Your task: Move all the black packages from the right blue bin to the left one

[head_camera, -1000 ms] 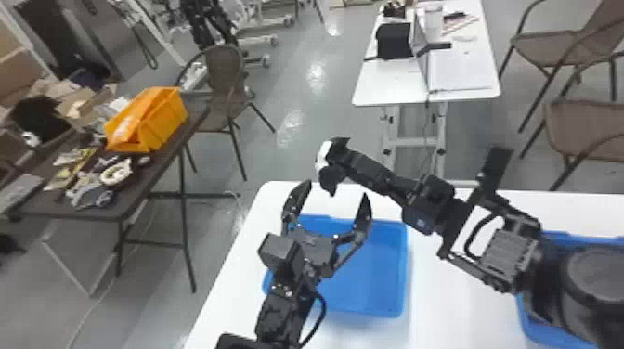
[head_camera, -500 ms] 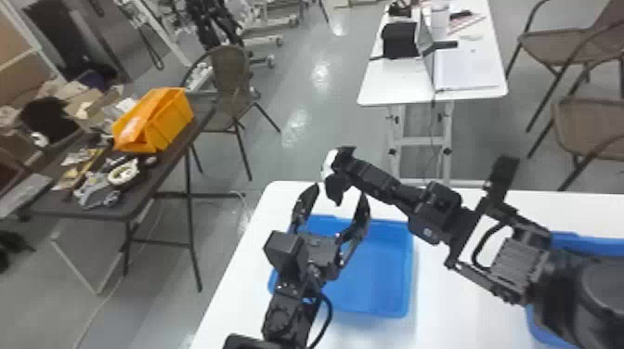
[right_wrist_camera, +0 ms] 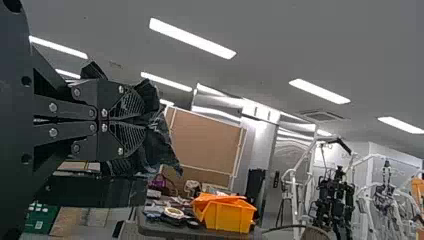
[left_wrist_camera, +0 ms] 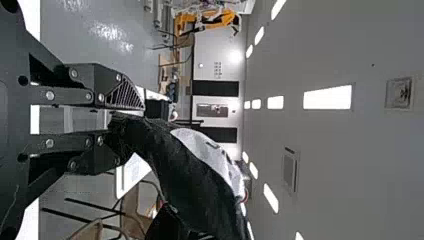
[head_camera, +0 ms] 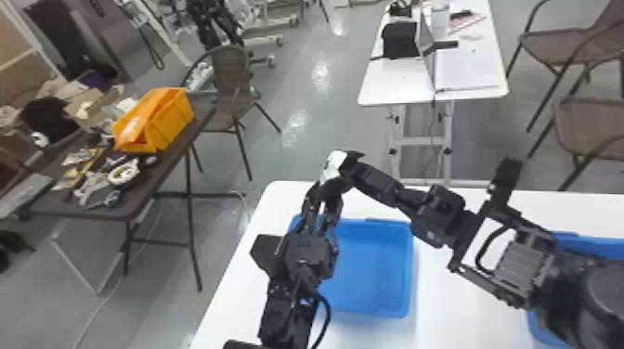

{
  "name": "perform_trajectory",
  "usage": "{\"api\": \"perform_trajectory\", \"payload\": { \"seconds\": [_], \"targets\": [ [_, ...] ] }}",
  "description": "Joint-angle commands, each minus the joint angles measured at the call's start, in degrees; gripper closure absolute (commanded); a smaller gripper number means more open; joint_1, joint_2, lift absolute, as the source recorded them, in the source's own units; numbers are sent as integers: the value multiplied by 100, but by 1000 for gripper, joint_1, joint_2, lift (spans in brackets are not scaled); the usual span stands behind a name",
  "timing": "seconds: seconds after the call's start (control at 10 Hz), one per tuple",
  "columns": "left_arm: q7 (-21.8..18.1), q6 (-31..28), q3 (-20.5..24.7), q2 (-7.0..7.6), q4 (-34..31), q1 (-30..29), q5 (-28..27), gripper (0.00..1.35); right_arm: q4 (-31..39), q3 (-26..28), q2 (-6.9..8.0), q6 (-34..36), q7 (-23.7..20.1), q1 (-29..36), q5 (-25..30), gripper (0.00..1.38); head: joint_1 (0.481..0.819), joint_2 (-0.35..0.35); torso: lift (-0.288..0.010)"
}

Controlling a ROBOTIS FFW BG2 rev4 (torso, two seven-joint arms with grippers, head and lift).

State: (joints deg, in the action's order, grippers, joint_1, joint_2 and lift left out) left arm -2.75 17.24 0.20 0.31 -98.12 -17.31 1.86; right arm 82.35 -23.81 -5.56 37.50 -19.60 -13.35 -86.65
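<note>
The black package point(head_camera: 334, 168) is up above the bench's point(head_camera: 455, 297) far left corner area, gripped by the closed right gripper point(head_camera: 349, 175). The left gripper point(head_camera: 325, 195) straddles it, fingers narrowly apart; whether they clamp, I cannot tell.

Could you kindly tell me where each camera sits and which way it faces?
Head view: on the head, looking forward and down at the left blue bin; both arms show.
Left wrist view: on the left wrist, looking past the left gripper and black package toward ceiling and wall.
Right wrist view: on the right wrist, looking past the closed right gripper toward the ceiling and cluttered dark table.
Head and right wrist views share the orange bin.
</note>
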Motion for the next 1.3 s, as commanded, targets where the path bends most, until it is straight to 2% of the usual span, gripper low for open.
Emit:
{"api": "perform_trajectory", "payload": {
  "seconds": [0.0,0.3,0.4,0.5,0.6,0.7,0.9,1.2],
  "targets": [
    [20,-19,-3,-5,-40,-36,52,1219,97,140,46,-6,61,122,60,1276,695,350,0],
    [29,-19,-152,224,-49,26,96,1219,106,140,55,-6,61,113,87,1276,695,350,0],
    [37,25,-152,215,-40,35,192,1219,106,140,55,-6,61,104,87,1276,695,350,0],
    [222,578,-222,162,188,17,386,1019,97,140,55,-6,61,104,78,1276,695,350,0],
    [415,851,-187,75,241,-45,184,384,97,140,55,-6,61,113,60,1276,695,350,0],
    [512,1036,-161,39,223,-71,-54,-2,97,140,55,-6,61,113,51,1276,695,350,0],
    [512,1088,-187,66,223,-71,-45,139,88,140,55,3,61,113,43,1276,695,350,0],
    [512,1123,-275,171,214,-97,8,104,88,140,64,-6,61,113,43,1276,695,350,0]
  ]
}}
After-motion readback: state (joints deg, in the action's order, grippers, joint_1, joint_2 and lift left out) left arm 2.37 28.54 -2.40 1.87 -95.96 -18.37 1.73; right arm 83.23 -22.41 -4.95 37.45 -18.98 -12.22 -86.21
